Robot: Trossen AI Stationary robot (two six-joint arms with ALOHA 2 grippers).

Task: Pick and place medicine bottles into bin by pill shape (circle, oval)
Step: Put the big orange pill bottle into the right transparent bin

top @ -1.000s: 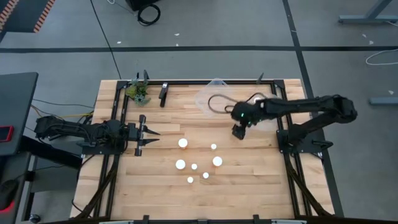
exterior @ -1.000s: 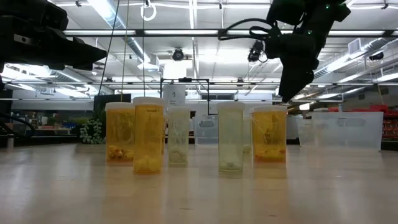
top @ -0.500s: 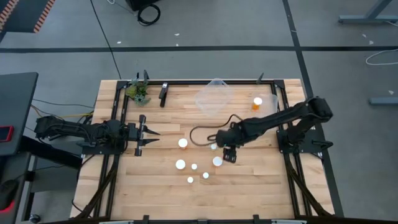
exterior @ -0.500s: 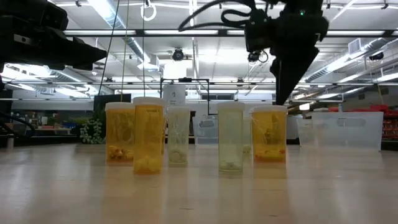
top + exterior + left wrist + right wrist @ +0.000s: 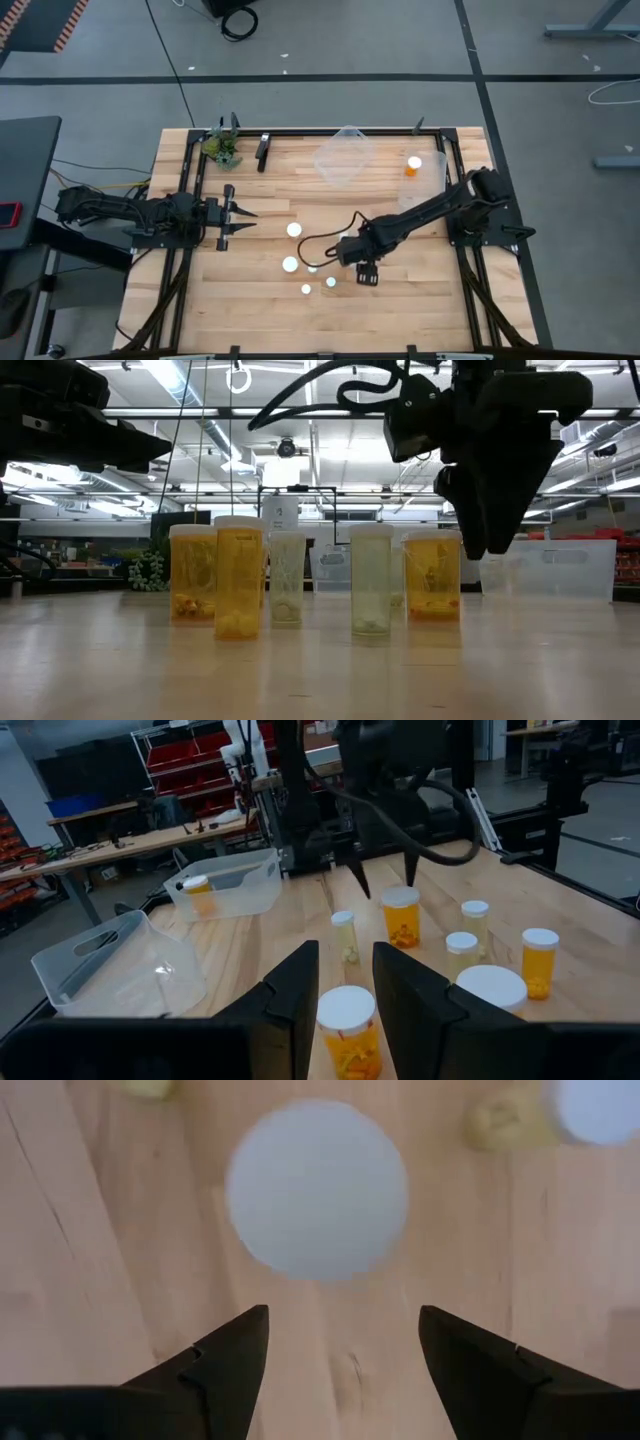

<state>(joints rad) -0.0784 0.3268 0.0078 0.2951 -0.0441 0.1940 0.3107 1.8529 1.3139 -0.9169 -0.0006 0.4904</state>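
One orange white-capped medicine bottle (image 5: 413,165) already sits in a clear plastic bin (image 5: 428,172); seven bottles (image 5: 293,231) wait mid-desk (image 5: 250,300). The right gripper (image 5: 364,272), released, hovers over one white cap (image 5: 316,1188); the left gripper (image 5: 240,221) idles, spread.

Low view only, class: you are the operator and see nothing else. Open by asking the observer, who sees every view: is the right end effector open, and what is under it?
Observer: Open. Its wrist view shows a bottle's white cap just ahead of the right end effector, not between the fingers.
Operator: Is anything binned?
Observer: One orange bottle stands in the small clear bin near the table's far right corner.
Operator: And the other arm?
Observer: The left end effector waits open at the table's left side.
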